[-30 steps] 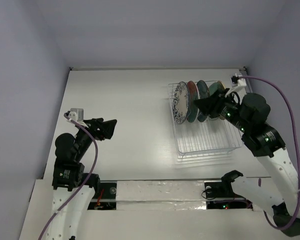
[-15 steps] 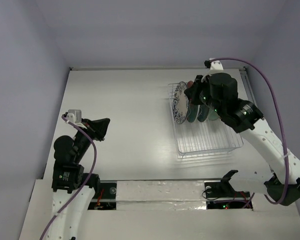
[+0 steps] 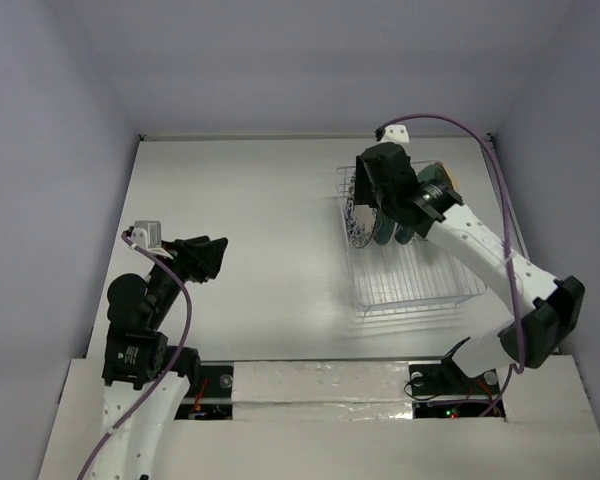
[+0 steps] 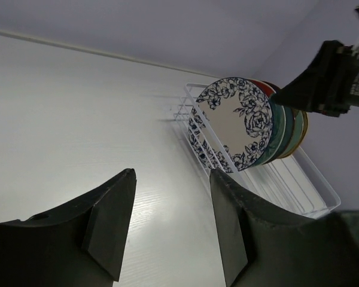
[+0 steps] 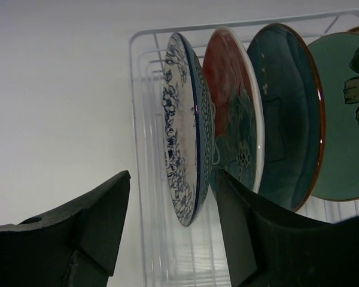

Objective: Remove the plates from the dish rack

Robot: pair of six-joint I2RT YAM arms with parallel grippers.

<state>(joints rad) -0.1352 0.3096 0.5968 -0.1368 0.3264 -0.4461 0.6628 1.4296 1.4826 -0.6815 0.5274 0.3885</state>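
Shows the plates [image 4: 251, 128] standing on edge, side by side, at far end of the dish rack [image 3: 420, 280], w/ rack sitting on far-right part of the table [image 3: 250, 220]. From right wrist cam, reads l. to r.: white plate [image 5: 182, 128] w/ blue floral rim, red plate [image 5: 230, 89], dark teal plate [image 5: 287, 113], mint green plate [image 5: 341, 119] w/ flower, then a sliver of tan edge (too little to tell more). Puts the white one at the open end of the row, face turned toward table's left side. Has right gripper [image 3: 377, 190] over far end of rack, close to the plates, jaws apart, white plate's edge framed in the gap btw. them. Has left gripper [image 3: 205, 257] well apart from rack, over left part of table, jaws likewise apart, holding nothing, pointed toward the rack.
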